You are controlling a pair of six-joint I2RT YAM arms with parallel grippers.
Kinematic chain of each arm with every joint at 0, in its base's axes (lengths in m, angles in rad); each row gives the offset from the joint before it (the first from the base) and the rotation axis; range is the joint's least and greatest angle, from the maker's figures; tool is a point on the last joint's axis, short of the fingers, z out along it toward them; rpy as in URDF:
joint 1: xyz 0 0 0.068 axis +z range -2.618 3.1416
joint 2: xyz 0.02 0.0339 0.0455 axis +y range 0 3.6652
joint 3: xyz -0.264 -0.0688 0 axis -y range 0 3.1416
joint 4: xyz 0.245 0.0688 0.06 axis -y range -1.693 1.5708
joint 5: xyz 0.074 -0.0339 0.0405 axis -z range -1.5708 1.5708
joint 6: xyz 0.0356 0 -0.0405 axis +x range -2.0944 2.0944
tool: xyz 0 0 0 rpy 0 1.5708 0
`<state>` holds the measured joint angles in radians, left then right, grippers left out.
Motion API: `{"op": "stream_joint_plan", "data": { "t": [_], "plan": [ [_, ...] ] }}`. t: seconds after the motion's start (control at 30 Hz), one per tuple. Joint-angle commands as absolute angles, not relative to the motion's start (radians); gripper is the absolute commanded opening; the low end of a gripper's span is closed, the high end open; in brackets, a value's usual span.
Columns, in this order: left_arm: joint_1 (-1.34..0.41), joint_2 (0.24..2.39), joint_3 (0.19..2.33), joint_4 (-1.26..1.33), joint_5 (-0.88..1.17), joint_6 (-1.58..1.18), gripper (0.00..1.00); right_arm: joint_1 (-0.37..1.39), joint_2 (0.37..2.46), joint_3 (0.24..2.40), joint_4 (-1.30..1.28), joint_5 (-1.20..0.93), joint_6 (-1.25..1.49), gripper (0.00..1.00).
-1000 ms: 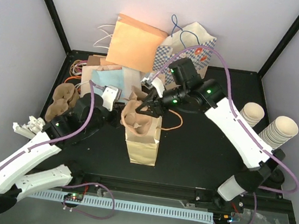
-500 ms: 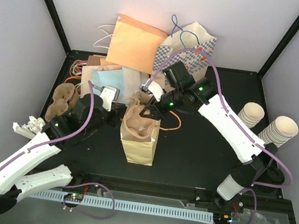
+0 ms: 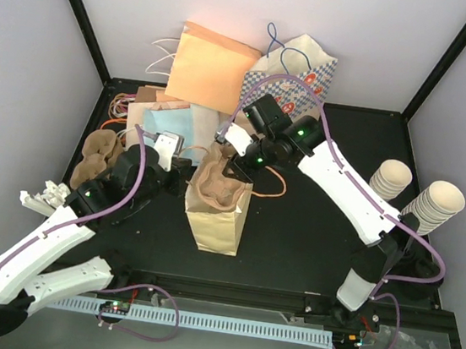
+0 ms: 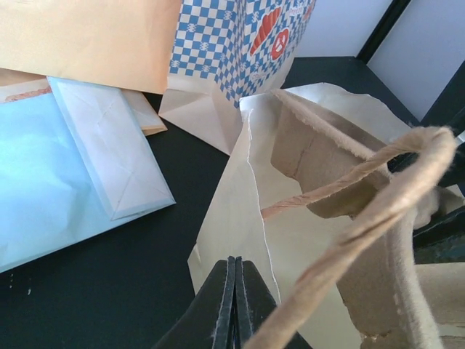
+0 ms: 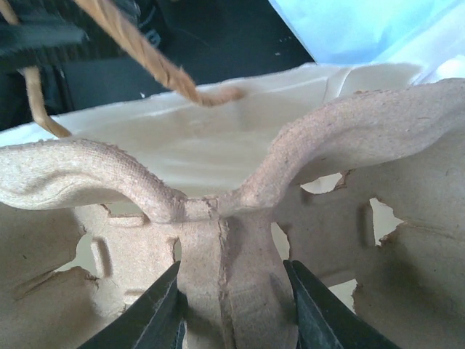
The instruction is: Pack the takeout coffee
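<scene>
Top view: a brown paper bag [image 3: 221, 220] stands on the counter [image 3: 319, 236] with a pulp cup carrier [image 3: 217, 187] in its mouth. The left gripper [image 3: 182, 184] is at the bag's left rim and the right gripper [image 3: 231, 173] at its far rim.

Left wrist: the left gripper [image 4: 234, 291] is shut in front of the bag's wall [image 4: 232, 218].

Right wrist: the right gripper [image 5: 232, 305] clamps the carrier's centre ridge [image 5: 229, 254].

I cannot tell where the takeout coffee is.

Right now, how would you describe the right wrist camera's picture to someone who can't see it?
The right gripper pinches the centre ridge of a brown moulded-pulp cup carrier, seen close up. Behind it gapes an open paper bag, with a twisted paper handle looping across the top.
</scene>
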<state>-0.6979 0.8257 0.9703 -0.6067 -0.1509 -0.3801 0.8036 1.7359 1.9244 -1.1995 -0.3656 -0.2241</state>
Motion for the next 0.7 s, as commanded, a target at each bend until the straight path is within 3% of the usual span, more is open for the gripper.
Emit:
{"op": "stream_joint_plan", "data": {
  "t": [0.0, 0.33, 0.67],
  "plan": [
    [-0.684, 0.826, 1.0, -0.616, -0.158, -0.358, 0.02, 0.84, 1.713, 1.892, -1.221, -0.237, -0.267, 0.36],
    [-0.661, 0.862, 1.025, -0.586, -0.141, -0.353, 0.02, 0.929, 1.642, 1.794, -1.224, -0.091, -0.253, 0.37],
    [-0.657, 0.871, 1.013, -0.553, -0.111, -0.368, 0.02, 1.011, 1.706, 1.782, -1.242, 0.048, -0.23, 0.37]
  ]
}}
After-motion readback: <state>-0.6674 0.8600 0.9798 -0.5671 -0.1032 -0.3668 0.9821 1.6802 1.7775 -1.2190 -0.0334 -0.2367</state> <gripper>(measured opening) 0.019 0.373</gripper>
